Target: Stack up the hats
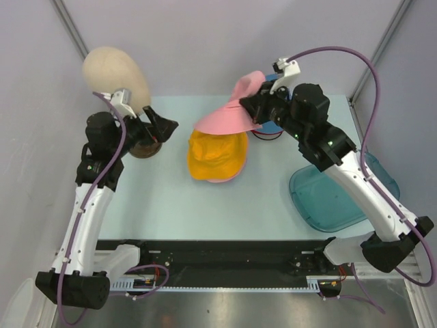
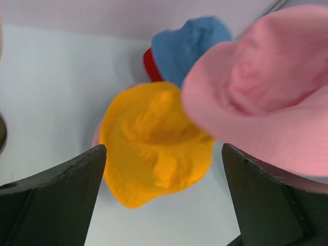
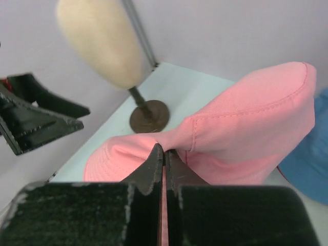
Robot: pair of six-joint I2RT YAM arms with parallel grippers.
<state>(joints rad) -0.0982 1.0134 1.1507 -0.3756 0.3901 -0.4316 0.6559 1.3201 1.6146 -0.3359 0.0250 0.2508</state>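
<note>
Pink hat (image 1: 229, 117) aloft over orange hat (image 1: 217, 156), blue hat (image 2: 187, 46) behind

Perhaps five hats (image 1: 227, 116), one mannequin head (image 1: 113, 72), one tray (image 1: 321, 199).

right pincer (image 3: 165, 152) clamped on pink hat (image 3: 246, 123) brim | blue hat (image 3: 310, 159) at right edge, behind pink | beige mannequin head (image 3: 100, 41) upright on brown stand (image 3: 148, 117), counter (image 3: 197, 89) left

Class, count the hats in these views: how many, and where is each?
5: the pink hat hangs from the right end effector; orange hat lies on the table, a pale pinkish hat peeking from under it; blue hat atop red hat behind. Others may be hidden.
</note>
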